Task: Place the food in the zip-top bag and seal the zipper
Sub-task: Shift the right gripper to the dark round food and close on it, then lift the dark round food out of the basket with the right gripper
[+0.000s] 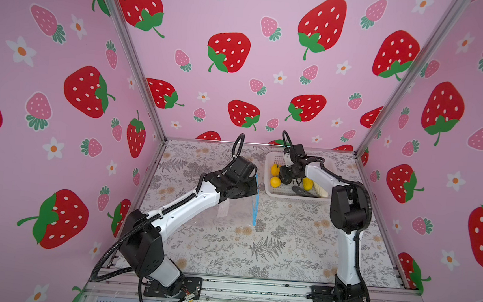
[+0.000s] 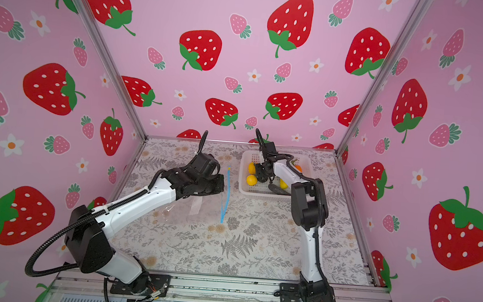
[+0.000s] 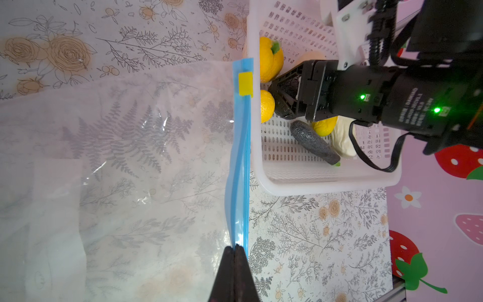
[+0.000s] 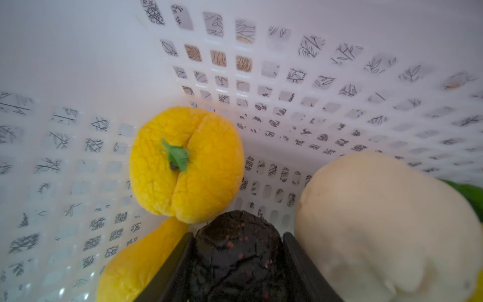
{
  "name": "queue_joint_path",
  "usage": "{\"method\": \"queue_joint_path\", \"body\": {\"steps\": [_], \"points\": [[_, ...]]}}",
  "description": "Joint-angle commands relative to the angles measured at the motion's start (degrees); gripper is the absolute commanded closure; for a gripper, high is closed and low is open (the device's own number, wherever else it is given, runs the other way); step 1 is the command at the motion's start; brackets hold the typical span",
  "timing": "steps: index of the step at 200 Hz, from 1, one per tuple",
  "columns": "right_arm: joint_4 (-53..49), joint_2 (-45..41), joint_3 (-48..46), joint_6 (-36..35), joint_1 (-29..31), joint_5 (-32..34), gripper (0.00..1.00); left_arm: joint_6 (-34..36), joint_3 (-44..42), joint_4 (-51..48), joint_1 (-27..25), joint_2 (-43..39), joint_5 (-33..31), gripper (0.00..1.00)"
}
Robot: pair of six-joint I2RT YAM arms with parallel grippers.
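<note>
Zero food [image 4: 187,164] bagged (zipper [image 3: 240,157] open): left pincer [image 3: 236,247] clenched on zipper, right pincer [image 4: 238,235] grasping dark piece [image 4: 235,264] in 1 o'clock basket [image 1: 289,197].

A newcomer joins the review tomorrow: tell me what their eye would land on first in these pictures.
The pink strawberry-print walls around the table dominate both top views. Next, the right gripper down inside the white basket at the table's back right, fingers pressed to both sides of a dark toy piece beside bright yellow fruit. Left of it, the left gripper pinches the blue zipper of the clear bag.
</note>
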Motion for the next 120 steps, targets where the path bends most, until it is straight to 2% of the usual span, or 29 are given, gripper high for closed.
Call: {"method": "queue_joint_path", "body": {"steps": [1,70,120], "points": [[0.3,-3.9,-1.3,0.6,-0.6,-1.2,0.51,-0.3,1.0,0.3,-0.2,0.0,-0.7,1.0],[2.1,-7.2,-4.8,1.4,-1.4,-3.7,0.53,-0.6,0.8,0.2,-0.2,-0.2,-1.0,1.0],[5.8,-11.9,-10.7,3.2,-2.4,-8.2,0.53,-1.3,-0.1,1.0,-0.1,-0.2,-1.1,1.0]]}}
